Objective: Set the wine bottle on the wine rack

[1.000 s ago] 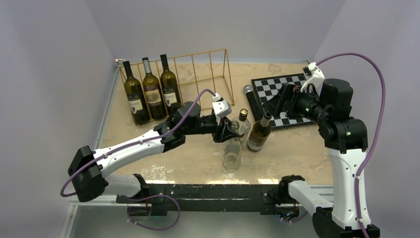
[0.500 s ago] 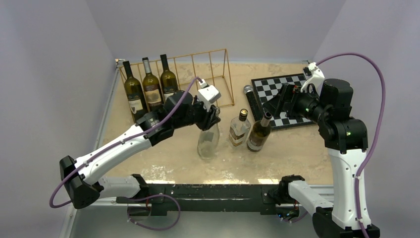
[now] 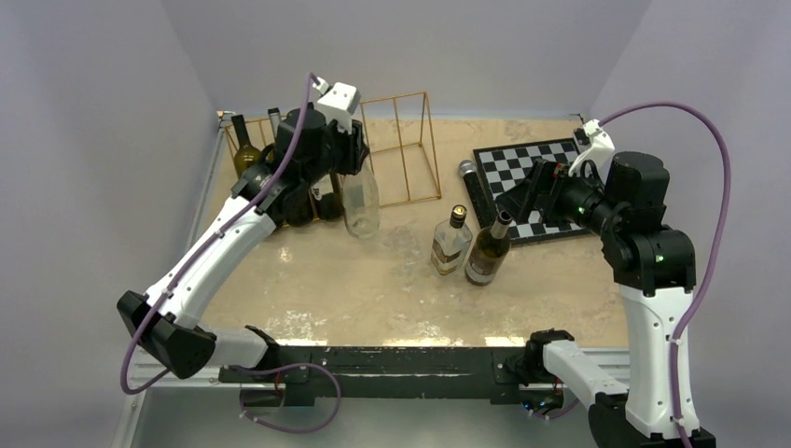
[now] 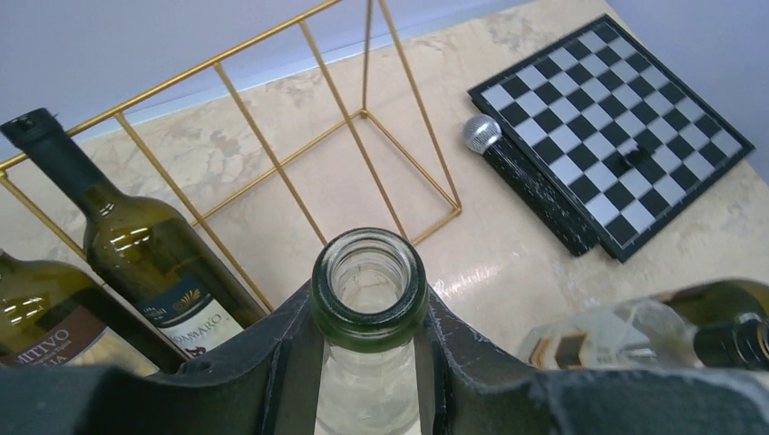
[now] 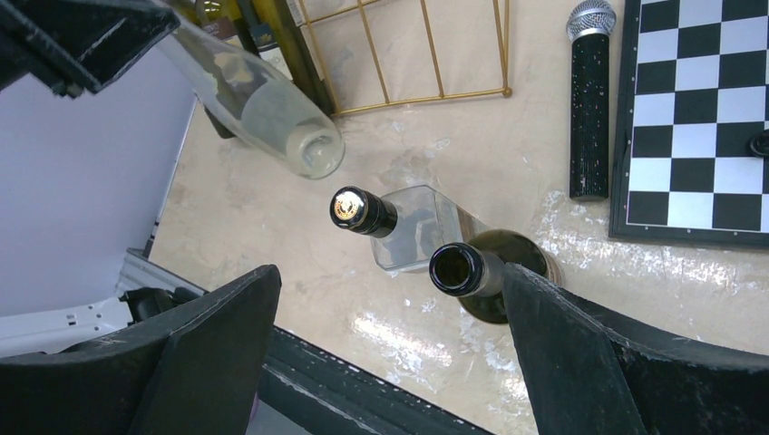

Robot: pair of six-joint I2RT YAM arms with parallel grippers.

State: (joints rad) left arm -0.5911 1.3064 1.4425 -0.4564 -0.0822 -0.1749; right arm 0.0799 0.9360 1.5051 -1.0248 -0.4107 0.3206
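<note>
Well, the left gripper (image 4: 367, 362) is clenched round the neck of the clear, empty glass wine bottle (image 3: 361, 205), just under its open green-tinted lip. The bottle hangs roughly upright, its long axis running straight down from the gripper, and its base looks to be off the bench, though I can't be sure. The long gold wire rack (image 4: 365, 112) stands just beyond the gripper. Its first open slot lies dead ahead in the wrist view, with the nearest of the dark green labelled bottles (image 4: 154, 263) already racked just to the gripper's left. So the move, as I judge it, turns on tipping that upright bottle and sliding it forward between the wires. The left arm is the near one. The right gripper (image 5: 390, 290) hangs spread wide and empty well off to the side, above a square clear bottle with a black cap (image 3: 450, 245) and an open dark bottle (image 3: 487, 252).

A second ago the left gripper and its bottle were down mid-bench, right beside those two standing bottles. Since then it has swung up and away to the rack's front. The right arm hasn't stirred.
</note>
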